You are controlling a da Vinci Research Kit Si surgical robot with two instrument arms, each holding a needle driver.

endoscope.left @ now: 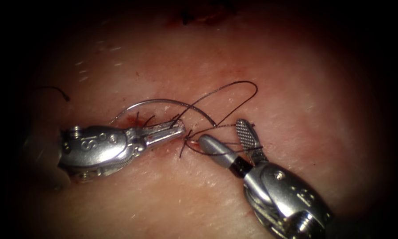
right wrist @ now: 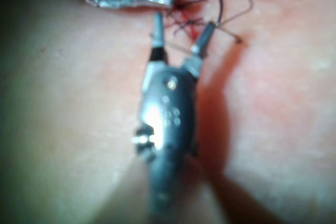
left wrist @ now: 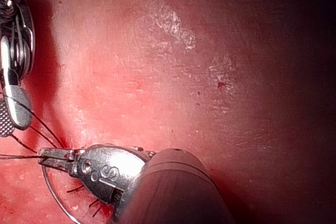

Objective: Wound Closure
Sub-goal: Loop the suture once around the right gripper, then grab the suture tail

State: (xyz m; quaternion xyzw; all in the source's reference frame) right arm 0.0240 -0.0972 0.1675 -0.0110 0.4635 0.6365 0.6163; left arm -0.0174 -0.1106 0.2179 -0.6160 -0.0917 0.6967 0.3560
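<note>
My left tool (endoscope.left: 181, 127) comes in from the left with its jaws shut on the dark thread (endoscope.left: 234, 84), right at the stitched cut (endoscope.left: 132, 120). From there the thread loops up and to the right, then drops to the right end of the curved needle. The curved needle (endoscope.left: 163, 101) arches over the left tool's jaws, lying on the tissue (endoscope.left: 296, 88), and neither tool holds it. Just right of the stitch my right tool (endoscope.left: 221, 132) stands open with thread strands running between its jaws, gripping nothing. The left wrist view shows the left tool (left wrist: 44, 157) beside the needle (left wrist: 52, 198); the right wrist view shows the right tool (right wrist: 184, 22).
Short cut ends of thread (endoscope.left: 139, 118) stick up along the stitched cut, with red fluid (endoscope.left: 130, 119) around them. A loose thread end (endoscope.left: 53, 88) lies far left. A dark opening (endoscope.left: 203, 17) sits at the tissue's far edge.
</note>
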